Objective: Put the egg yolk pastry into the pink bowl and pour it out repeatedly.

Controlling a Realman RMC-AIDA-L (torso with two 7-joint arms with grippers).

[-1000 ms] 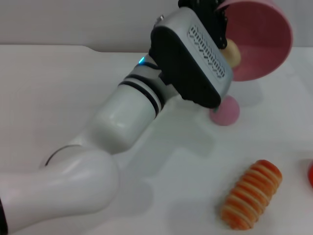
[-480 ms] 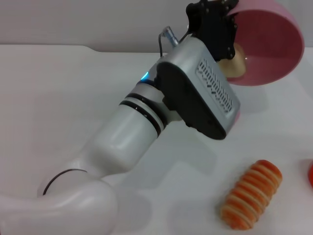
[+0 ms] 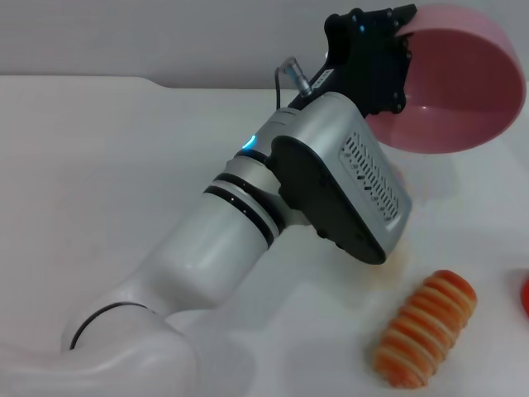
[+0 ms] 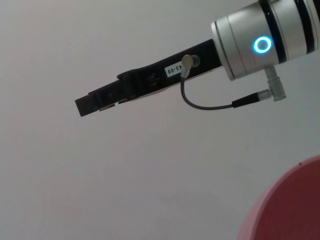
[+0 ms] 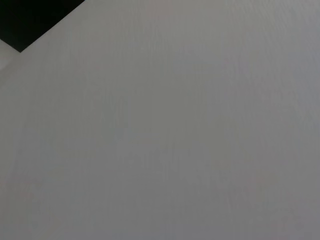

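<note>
Fingers of the left gripper (image 3: 395,33) pinch the pink bowl (image 3: 463,91) rim, tilted above the far-right tabletop (image 3: 99,182).

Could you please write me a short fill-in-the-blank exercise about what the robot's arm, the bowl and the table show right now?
1. The left hand holds the ____ bowl by its rim.
2. The bowl is lifted and tipped, its opening turned towards the ____ view.
3. The striped roll lies on the ____.
4. The bowl's visible inside holds ____.

Missing words: pink; head; table; nothing
</note>
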